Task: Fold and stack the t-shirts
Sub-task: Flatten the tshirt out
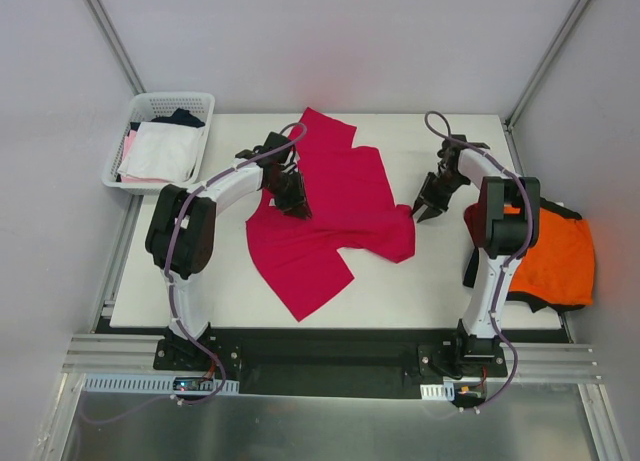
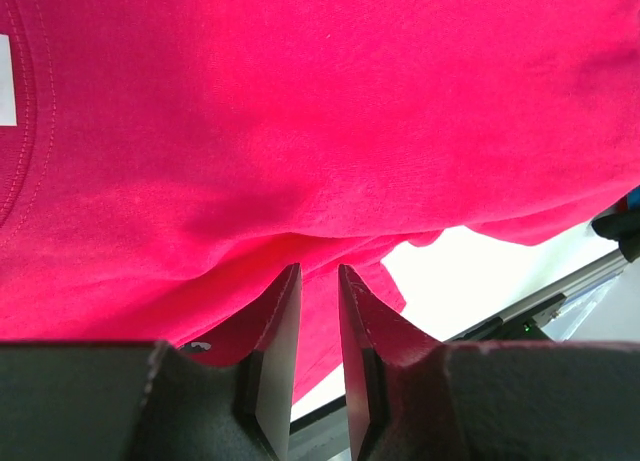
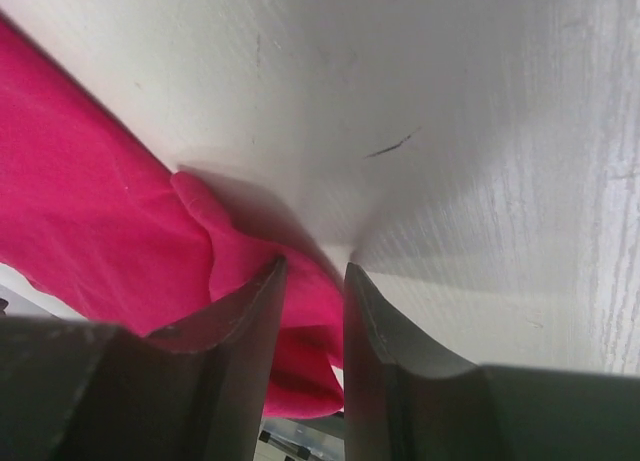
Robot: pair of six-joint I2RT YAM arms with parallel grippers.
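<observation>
The crimson t-shirt point(image 1: 340, 196) lies crumpled and partly folded on the middle of the white table point(image 1: 420, 281). My left gripper point(image 1: 297, 206) sits on its left part. In the left wrist view the jaws point(image 2: 318, 269) stand narrow, with a fold of the shirt point(image 2: 320, 101) gathered at their tips and its white neck label point(image 2: 6, 81) at the left edge. My right gripper point(image 1: 422, 211) is at the shirt's right corner. In the right wrist view that corner point(image 3: 240, 261) fills the narrow gap of the gripper point(image 3: 315, 266). The orange t-shirt point(image 1: 555, 256) lies at the right edge on a black one point(image 1: 566, 210).
A white mesh basket point(image 1: 150, 103) with white and pink garments point(image 1: 160, 151) stands off the table's back left corner. Slanted frame posts rise behind both back corners. The right arm's base stands close to the orange and black pile.
</observation>
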